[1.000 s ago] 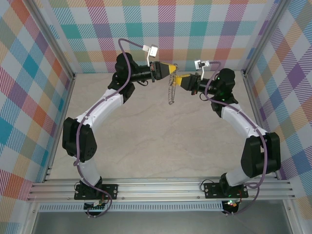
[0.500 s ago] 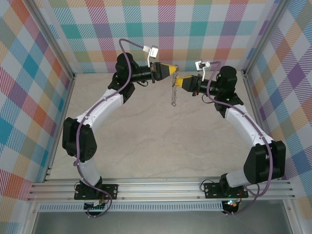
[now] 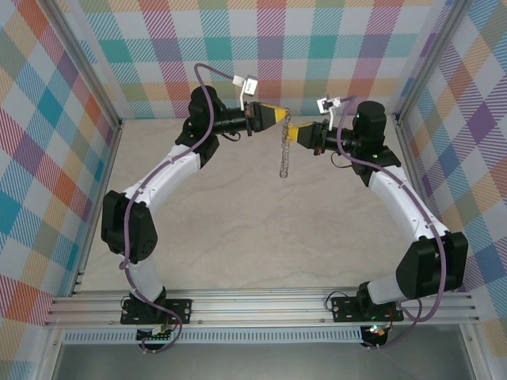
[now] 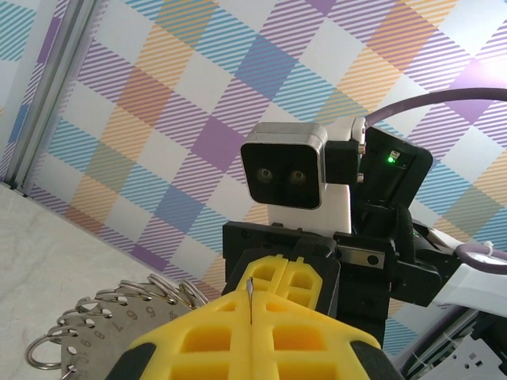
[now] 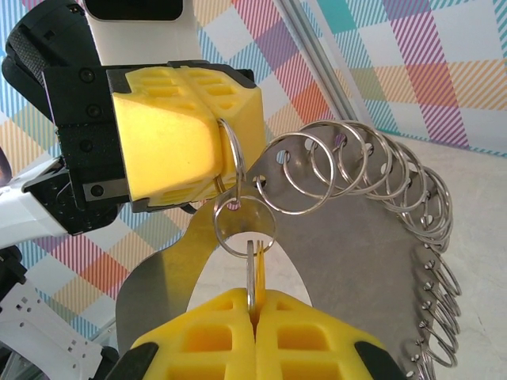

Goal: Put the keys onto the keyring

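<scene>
Both grippers meet high over the back of the table. My left gripper [image 3: 283, 115] is shut on one split ring [image 5: 230, 150] of the keyring [image 3: 283, 155], a flat silvery plate edged with several rings [image 5: 372, 237] that hangs down below it. A thin metal edge [image 4: 249, 291] shows between its yellow fingers [image 4: 214, 332]. My right gripper [image 3: 291, 134] faces it closely and is shut on the key [image 5: 257, 273], whose yellow head and metal part stick out of the jaws. A small ring [image 5: 219, 237] joins the key to the held ring.
The beige table [image 3: 253, 229] lies far below both grippers, bounded by plaid walls [image 3: 47, 158] and aluminium posts [image 3: 103, 95]. The arms arch up from their bases [image 3: 155, 309] at the near rail.
The right arm's elbow swung outward to the right while its gripper stayed at the left gripper. The hanging keyring shifted slightly right. Both grippers stayed shut.
</scene>
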Motion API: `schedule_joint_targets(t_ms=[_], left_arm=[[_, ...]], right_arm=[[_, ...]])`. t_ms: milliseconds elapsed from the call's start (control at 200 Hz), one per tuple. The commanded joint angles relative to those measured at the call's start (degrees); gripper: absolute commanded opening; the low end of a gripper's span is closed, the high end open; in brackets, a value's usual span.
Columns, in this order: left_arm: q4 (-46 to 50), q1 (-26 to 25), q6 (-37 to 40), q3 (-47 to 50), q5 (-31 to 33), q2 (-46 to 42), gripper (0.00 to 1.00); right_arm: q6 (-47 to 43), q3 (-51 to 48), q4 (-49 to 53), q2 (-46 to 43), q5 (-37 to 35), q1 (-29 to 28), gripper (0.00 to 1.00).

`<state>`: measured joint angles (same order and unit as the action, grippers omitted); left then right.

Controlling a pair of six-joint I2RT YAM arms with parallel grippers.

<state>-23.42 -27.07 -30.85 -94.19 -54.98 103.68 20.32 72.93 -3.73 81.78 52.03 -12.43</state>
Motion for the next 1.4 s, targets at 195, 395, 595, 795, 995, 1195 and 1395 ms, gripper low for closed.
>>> schedule_joint_targets(t_ms=[195, 395, 595, 795, 995, 1195, 1395], left_arm=[[1.84, 0.35, 4.16, 0.3, 0.01, -3.23, 0.0], [3.32, 0.35, 5.72, 0.55, 0.2, -3.39, 0.0], [4.69, 0.37, 7.03, 0.5, 0.12, -3.75, 0.0], [4.69, 0.35, 7.25, 0.86, -0.13, -4.08, 0.0], [4.97, 0.39, 7.39, 0.85, -0.73, -4.11, 0.0], [6.15, 0.35, 8.33, 0.85, -1.03, -4.23, 0.0], [7.02, 0.36, 8.97, 0.74, -1.26, -4.19, 0.0]], right_arm=[[-3.53, 4.52, 4.34, -1.71, 0.09, 1.24, 0.0], [-3.77, 5.73, 5.19, -1.1, 0.44, 1.26, 0.0], [-4.4, 6.56, 6.24, -0.92, 0.35, 1.43, 0.0], [-5.83, 8.34, 8.44, -0.05, 0.25, 1.7, 0.0], [-7.57, 10.88, 11.39, 1.49, 0.96, 1.95, 0.0], [-12.45, 14.44, 17.68, 2.76, 1.01, 2.05, 0.0], [-15.83, 17.39, 21.89, 3.87, 0.79, 2.07, 0.0]])
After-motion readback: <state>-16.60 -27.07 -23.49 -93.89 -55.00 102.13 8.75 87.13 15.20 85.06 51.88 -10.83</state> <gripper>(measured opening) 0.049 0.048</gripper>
